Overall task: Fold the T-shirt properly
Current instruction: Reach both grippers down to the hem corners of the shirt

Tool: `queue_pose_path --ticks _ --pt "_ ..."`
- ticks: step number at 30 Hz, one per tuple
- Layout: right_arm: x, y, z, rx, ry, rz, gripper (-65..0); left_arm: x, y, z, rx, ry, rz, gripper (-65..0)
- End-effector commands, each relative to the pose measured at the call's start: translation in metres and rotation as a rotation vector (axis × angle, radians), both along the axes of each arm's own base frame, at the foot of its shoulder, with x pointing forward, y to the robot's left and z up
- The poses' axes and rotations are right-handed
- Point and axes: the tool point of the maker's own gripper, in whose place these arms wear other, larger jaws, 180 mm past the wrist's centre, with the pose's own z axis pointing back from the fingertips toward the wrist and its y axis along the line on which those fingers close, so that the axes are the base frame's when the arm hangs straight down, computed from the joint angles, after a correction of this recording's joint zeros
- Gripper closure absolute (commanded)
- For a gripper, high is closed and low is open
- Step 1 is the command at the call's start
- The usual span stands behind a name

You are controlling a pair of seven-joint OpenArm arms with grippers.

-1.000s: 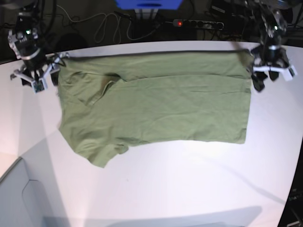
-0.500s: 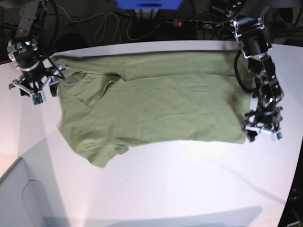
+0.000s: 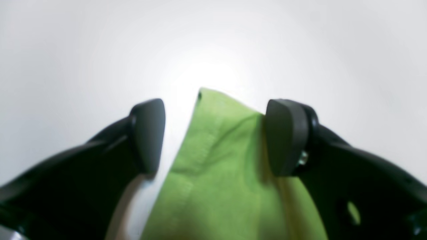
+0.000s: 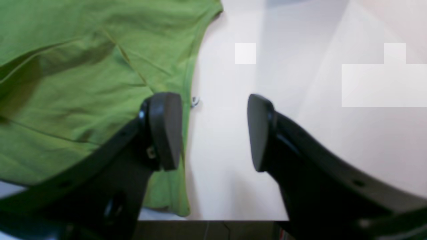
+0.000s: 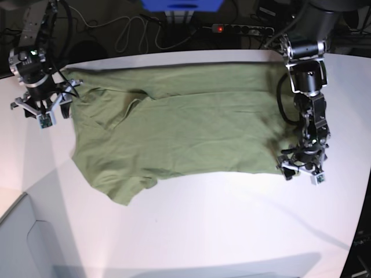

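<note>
Olive-green T-shirt [image 5: 191,127] lies flat on the worktop [image 5: 232,226]; my left fingers [image 3: 283,136] spread, straddling its corner to pinch it, right fingers [image 4: 165,130] parted, empty

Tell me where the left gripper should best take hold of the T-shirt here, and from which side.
Probably the near hem corner of the T-shirt. It lies flat with its tip pointing out onto bare table, so a thin edge offers itself. The left gripper stands open, one pad over the cloth and one off it; coming straight down from above should pinch that corner.
</note>
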Motion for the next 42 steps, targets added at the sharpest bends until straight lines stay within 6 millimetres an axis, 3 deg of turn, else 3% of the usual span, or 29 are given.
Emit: queue_pose_path --ticks 1,7,13,15,21,27,31,34,37,42 --pt "0.006 -0.002 0.011 -0.015 -0.039 0.014 -29.7 0.01 0.009 0.015 0.01 -0.037 0.013 -44.6" --pt "0.015 -0.002 0.017 -0.014 -0.065 0.012 -29.7 0.003 0.008 0.003 0.002 -0.004 0.013 -41.7" --pt "0.03 -0.003 0.02 -0.002 -0.088 0.007 -30.1 0.003 0.007 0.002 0.0 -0.004 0.016 -8.7" --pt "0.039 -0.007 0.016 0.014 -0.087 -0.01 -30.2 0.003 0.007 0.002 0.0 -0.004 0.016 -3.3" --pt "0.072 -0.02 0.0 0.067 -0.051 -0.069 -30.2 0.003 0.007 0.001 0.0 -0.002 0.015 -1.4" --pt "0.129 0.0 -0.002 0.138 -0.061 -0.022 -30.1 0.003 0.004 0.0 -0.001 0.0 0.008 0.0" --pt "0.173 0.023 0.0 0.189 -0.071 0.033 -30.2 -0.001 0.002 -0.005 -0.004 0.011 0.007 0.0" --pt "0.207 0.049 -0.011 0.276 -0.081 0.07 -30.2 -0.002 0.002 -0.006 -0.004 0.014 0.007 0.0" --pt "0.23 0.062 -0.028 0.351 -0.068 0.072 -30.2 -0.003 0.001 -0.008 -0.004 0.02 0.006 0.0" --pt "0.248 0.071 -0.046 0.436 -0.11 0.066 -30.3 -0.01 0.001 -0.015 -0.004 0.038 0.007 0.0"
